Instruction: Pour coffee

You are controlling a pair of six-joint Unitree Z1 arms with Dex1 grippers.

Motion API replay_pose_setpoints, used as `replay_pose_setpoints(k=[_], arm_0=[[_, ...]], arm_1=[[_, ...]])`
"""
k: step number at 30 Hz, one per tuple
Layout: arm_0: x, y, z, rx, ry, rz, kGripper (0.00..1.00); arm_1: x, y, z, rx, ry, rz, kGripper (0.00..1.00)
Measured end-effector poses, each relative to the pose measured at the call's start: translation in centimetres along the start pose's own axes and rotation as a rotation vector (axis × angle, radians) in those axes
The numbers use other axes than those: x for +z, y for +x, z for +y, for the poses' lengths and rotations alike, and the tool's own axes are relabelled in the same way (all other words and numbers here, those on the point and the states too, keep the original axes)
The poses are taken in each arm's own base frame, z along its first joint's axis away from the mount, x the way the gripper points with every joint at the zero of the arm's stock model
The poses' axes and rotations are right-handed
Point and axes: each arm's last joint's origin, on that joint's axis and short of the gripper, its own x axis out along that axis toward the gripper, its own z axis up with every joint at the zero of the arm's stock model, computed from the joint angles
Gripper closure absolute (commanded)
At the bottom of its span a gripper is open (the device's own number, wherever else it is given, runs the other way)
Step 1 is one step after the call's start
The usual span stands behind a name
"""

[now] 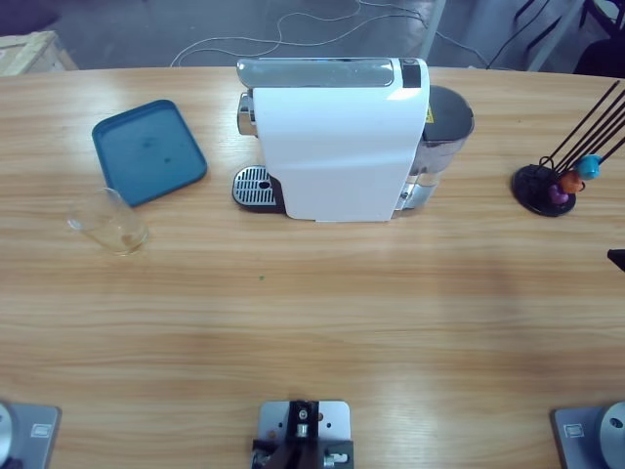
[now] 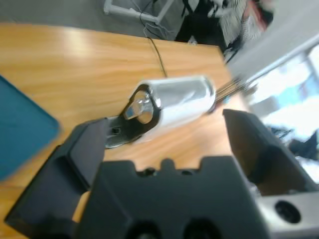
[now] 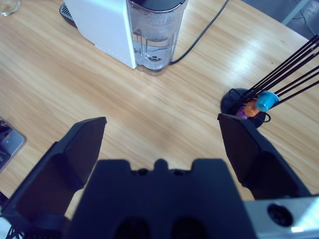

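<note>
Coffee [image 1: 125, 237] shows as a thin light-brown layer in the bottom of a clear glass tumbler [image 1: 109, 222] at the left of the high view, standing on the wooden table [image 1: 322, 322] just below the lower corner of a blue tray [image 1: 148, 151], close to it. White coffee machine [image 1: 337, 147] stands upper centre, its drip grille [image 1: 254, 186] on the left side and its water tank [image 1: 441, 137] on the right. Black capsule stand [image 1: 547, 188] with thin rods sits at the right edge, holding coloured capsules [image 1: 576, 176].

Left gripper [image 2: 164, 149] — jaws spread, nothing between them — looks across the table at the machine's chrome front, the tray at the left edge of its view. Right gripper [image 3: 162, 144] — jaws likewise spread and empty — hangs over bare table, the water tank at the top and the capsule stand at the right. Of the arms, only the right gripper's black tip is visible in the high view.
</note>
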Motion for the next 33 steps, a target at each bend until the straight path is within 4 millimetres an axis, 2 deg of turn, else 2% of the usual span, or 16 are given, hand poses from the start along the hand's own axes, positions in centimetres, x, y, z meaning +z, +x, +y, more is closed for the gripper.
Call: replay_pose_setpoints(k=[5,10,13,15,19,26,27,31,32,33], arm_0=[[0.9,5.3,1.7,-0.03,-0.235,0.081,0.012],[1.3,9.6,2.8,-0.074,-0.287,0.134,0.032],[0.6,12.1,3.8,-0.108,-0.313,0.237,0.038],[0.1,13.3,4.3,-0.13,-0.331,0.298,0.081],[-0.3,14.3,5.0,-0.142,-0.346,0.344,0.147],[0.1,14.5,5.2,-0.143,-0.328,0.333,0.161],[0.1,14.5,5.3,-0.143,-0.328,0.334,0.207],[0.1,15.0,5.5,-0.135,-0.327,0.338,0.53],[0.1,15.0,5.5,-0.135,-0.32,0.335,0.659],[0.3,15.1,5.4,-0.137,-0.312,0.33,0.883]], arm_1=[[0.0,0.1,0.0,0.0,-0.001,0.005,0.0],[0.1,0.2,0.0,0.0,-0.001,0.008,0.0],[0.1,0.2,0.0,0.0,-0.001,0.008,0.0],[0.1,0.2,0.0,0.0,-0.001,0.008,0.0],[0.1,0.2,0.0,0.0,-0.001,0.008,0.0],[0.1,0.2,0.0,0.0,-0.001,0.008,0.0],[0.1,0.2,0.0,0.0,-0.001,0.008,0.0],[0.1,0.2,0.0,0.0,-0.001,0.008,0.0],[0.1,0.2,0.0,0.0,-0.001,0.008,0.0],[0.1,0.2,0.0,0.0,-0.001,0.008,0.0]])
